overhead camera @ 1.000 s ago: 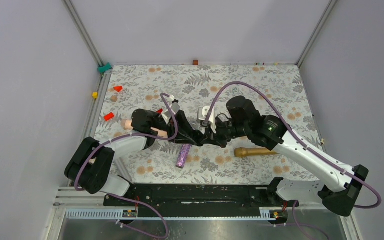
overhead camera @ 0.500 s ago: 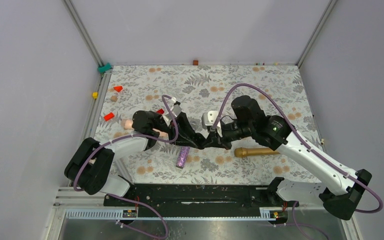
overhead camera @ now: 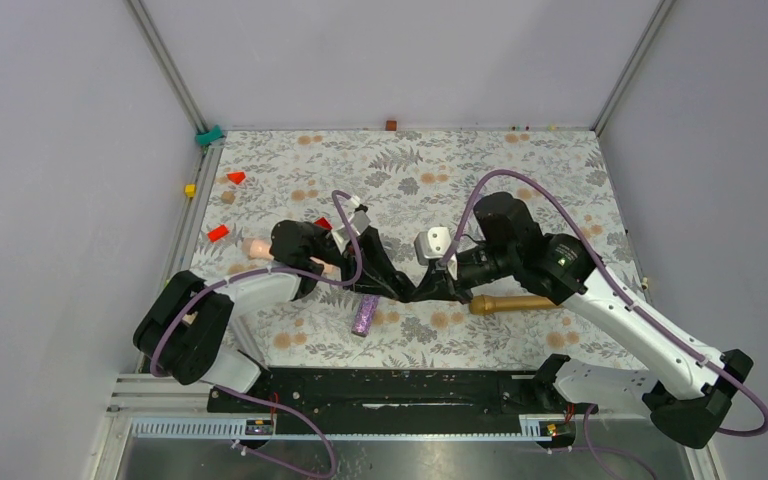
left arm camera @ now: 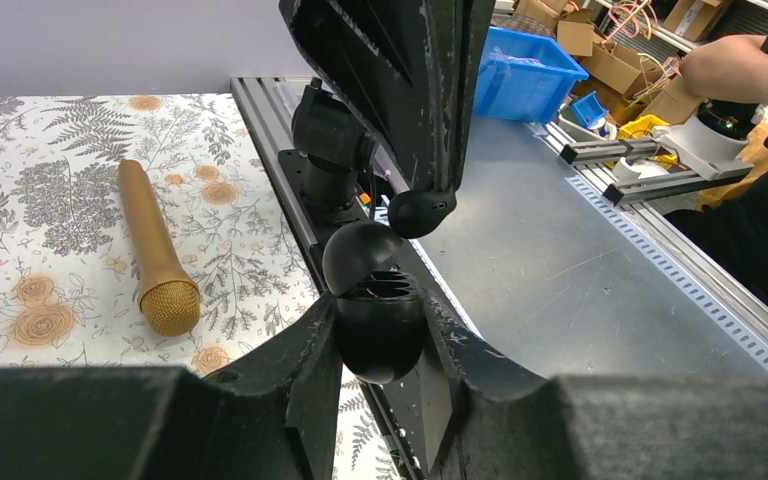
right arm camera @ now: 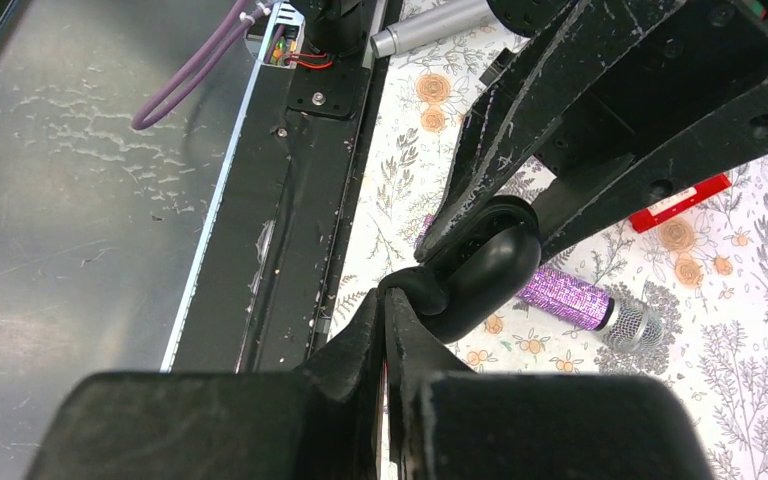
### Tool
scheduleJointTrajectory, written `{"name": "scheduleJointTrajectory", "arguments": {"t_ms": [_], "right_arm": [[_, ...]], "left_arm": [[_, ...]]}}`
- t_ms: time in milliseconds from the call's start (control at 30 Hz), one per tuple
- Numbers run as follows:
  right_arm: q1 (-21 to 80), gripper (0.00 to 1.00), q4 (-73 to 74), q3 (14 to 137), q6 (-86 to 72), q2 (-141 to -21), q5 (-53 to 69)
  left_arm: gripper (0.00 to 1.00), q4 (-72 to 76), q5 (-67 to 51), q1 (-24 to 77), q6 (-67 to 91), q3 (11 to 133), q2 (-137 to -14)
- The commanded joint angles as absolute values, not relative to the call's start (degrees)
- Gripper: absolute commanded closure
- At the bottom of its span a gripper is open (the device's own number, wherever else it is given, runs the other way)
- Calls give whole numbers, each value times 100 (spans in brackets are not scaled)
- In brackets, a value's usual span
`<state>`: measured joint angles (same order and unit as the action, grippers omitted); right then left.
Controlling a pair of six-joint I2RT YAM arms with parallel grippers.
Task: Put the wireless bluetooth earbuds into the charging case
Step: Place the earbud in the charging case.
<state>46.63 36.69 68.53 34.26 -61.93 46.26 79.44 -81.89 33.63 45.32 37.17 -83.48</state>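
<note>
**Left hand** (left arm camera: 380, 322): closed on the case (left arm camera: 380, 345). Its two fingers clamp the lower shell, one on each flank. The case is held clear of the counter (overhead camera: 520, 180). Its lid (left arm camera: 360, 256) is hinged open and tipped back to one side. The ribbed interior of the shell shows below the lid. Whether an earbud already sits inside cannot be told.

**Right hand** (right arm camera: 387, 300): closed almost fully, pinching one earbud (left arm camera: 422, 212) at its fingertips. In the right wrist view the gap between the fingers is only a thin slit. The earbud is a small black rounded piece that protrudes past the tips.

**Earbud position**: at the open mouth of the case, just beside the edge of the lid.
- In the left wrist view it sits slightly above the opening, on the side away from the lid hinge.
- In the right wrist view its outline overlaps that of the case.
- Whether it touches the case cannot be told from either view.
- It is not seated in the shell.

**Top view**: the two hands meet tip to tip over the near-centre of the counter. The left arm reaches in from the left and the right arm from the right.
- A purple microphone (overhead camera: 365, 313) lies on the counter just beside the left hand, on its near side.
- A gold microphone (overhead camera: 508, 303) lies just beside the right hand.
- Red blocks (overhead camera: 218, 233) lie near the left edge, well apart from both hands.
</note>
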Motion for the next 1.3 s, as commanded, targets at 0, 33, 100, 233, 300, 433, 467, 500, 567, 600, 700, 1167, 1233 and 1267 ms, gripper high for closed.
{"name": "scheduleJointTrajectory", "arguments": {"t_ms": [0,33,100,233,300,433,467,500,567,600,700,1167,1233,1267], "right_arm": [[4614,100,3398,6759,3174,-6179,4633],[4614,100,3332,6732,3099,-6174,4663],[4614,100,3242,6709,2988,-6191,4663],[4614,100,3076,6704,2779,-6240,4193],[4598,100,3025,6670,2810,-6243,4063],[4550,100,2977,6636,2844,-6208,3932],[4530,100,2986,6631,2855,-6186,3895],[4497,100,2980,6617,2869,-6164,3863],[4401,100,2978,6570,2909,-6110,3882],[4358,100,2965,6533,2918,-6088,3936],[4277,100,2890,6414,2890,-6063,4120],[4080,100,2793,6311,2737,-6331,4338],[4032,100,2795,6315,2675,-6379,4486],[4026,100,2788,6319,2655,-6406,4535]], "left_arm": [[95,8283,-8161,3383,4526,3946,-8341],[95,8273,-8120,3377,4519,3951,-8345],[94,8269,-8036,3373,4558,3982,-8379],[94,8273,-8035,3376,4677,4038,-8438],[94,8266,-8045,3381,4693,4027,-8452],[94,8257,-7959,3378,4790,4024,-8540],[94,8239,-7936,3374,4847,4048,-8588],[94,8237,-7921,3372,4931,4099,-8660],[94,8244,-7855,3378,5023,4158,-8781],[94,8244,-7815,3371,5052,4172,-8840],[95,8244,-7726,3373,5113,4199,-8994],[96,8260,-7670,3371,5213,4206,-9066],[96,8262,-7678,3369,5220,4206,-9078],[96,8262,-7676,3372,5226,4203,-9079]]}}
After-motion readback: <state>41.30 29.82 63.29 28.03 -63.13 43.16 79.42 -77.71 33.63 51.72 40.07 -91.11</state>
